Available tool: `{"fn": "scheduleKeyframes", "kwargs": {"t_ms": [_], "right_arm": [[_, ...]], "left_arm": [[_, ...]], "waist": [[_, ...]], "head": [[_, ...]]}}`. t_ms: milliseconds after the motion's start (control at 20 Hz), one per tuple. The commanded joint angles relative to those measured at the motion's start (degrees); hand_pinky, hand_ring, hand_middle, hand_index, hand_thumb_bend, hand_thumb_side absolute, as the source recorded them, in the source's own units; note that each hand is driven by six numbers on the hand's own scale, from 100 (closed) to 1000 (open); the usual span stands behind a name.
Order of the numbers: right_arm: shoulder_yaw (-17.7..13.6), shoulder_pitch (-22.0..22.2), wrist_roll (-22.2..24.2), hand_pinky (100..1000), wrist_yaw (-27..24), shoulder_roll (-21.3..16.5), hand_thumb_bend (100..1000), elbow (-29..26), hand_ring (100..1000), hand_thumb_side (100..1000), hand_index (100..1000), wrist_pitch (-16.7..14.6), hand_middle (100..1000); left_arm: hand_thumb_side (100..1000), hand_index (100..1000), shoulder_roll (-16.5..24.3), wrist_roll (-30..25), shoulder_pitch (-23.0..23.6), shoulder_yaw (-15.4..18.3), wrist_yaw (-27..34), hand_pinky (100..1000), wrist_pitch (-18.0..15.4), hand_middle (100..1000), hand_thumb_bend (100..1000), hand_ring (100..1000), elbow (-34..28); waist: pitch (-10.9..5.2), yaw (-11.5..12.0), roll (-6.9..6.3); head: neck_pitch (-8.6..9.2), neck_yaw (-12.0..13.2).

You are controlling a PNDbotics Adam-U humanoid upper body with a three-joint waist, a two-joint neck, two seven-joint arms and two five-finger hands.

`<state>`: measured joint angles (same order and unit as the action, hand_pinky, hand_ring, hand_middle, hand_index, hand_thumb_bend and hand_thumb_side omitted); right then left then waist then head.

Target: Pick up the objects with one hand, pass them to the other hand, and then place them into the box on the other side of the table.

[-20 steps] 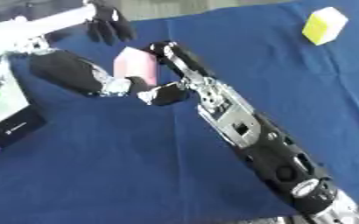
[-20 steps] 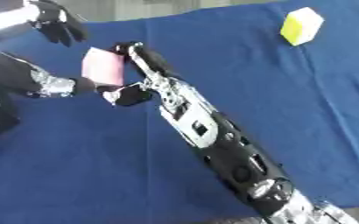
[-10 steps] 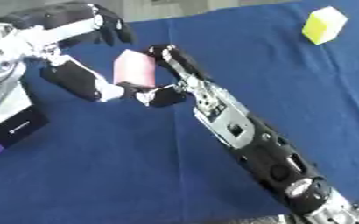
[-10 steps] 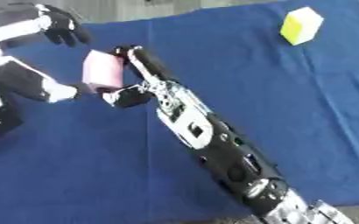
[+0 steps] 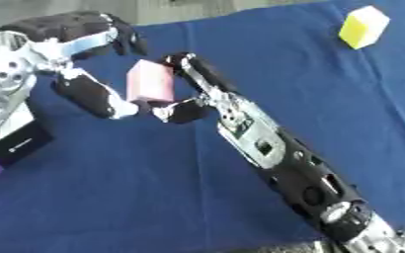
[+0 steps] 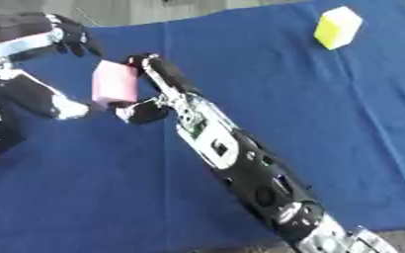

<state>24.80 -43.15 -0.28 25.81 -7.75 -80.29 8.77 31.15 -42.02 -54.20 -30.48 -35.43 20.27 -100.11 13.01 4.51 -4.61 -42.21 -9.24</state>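
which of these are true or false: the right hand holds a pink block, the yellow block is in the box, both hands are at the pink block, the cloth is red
1. The right hand holds a pink block. True: its fingers and thumb pinch it.
2. The yellow block is in the box. False: it sits on the cloth, at the far right.
3. Both hands are at the pink block. True: the left hand reaches around it from the left.
4. The cloth is red. False: it is dark blue.

Two foam blocks and one blue tablecloth (image 5: 154,197), one pink block (image 5: 150,87) left of centre, one yellow block (image 6: 337,27) far right, two robot hands, left hand (image 5: 85,59), right hand (image 5: 193,89), one black box (image 5: 12,143) at the cloth's left edge.
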Motion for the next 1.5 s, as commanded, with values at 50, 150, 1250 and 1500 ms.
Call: {"fn": "scheduleKeyframes", "kwargs": {"t_ms": [50,150,1250,1500], "right_arm": [[0.0,-0.6,-0.3,794,0.2,0.2,100,-0.4,758,100,646,-0.5,609],[0.0,-0.5,-0.6,794,0.1,0.2,100,-0.4,758,100,646,-0.6,609],[0.0,0.2,0.8,790,-10.5,-4.5,100,-12.6,755,100,644,1.1,605],[0.1,0.0,1.5,787,-13.6,-4.9,100,-15.5,754,100,642,2.5,604]], "left_arm": [[326,830,0.2,-0.5,-1.3,0.2,-0.6,797,-0.1,776,489,776,0.5],[330,828,0.2,-0.1,-1.2,0.3,-0.5,796,-0.1,773,484,773,0.4],[398,826,11.7,14.4,8.9,14.3,23.4,774,-10.0,717,628,718,2.0],[367,822,11.9,14.4,9.4,14.5,25.6,774,-14.6,708,684,716,4.2]], "waist": [[-2.18,0.0,-0.77],[-2.17,0.0,-0.74],[-0.99,-0.9,0.81],[-0.84,-1.1,1.08]], "head": [[-0.07,0.1],[-0.04,0.2],[0.39,0.4],[0.46,0.7]]}}
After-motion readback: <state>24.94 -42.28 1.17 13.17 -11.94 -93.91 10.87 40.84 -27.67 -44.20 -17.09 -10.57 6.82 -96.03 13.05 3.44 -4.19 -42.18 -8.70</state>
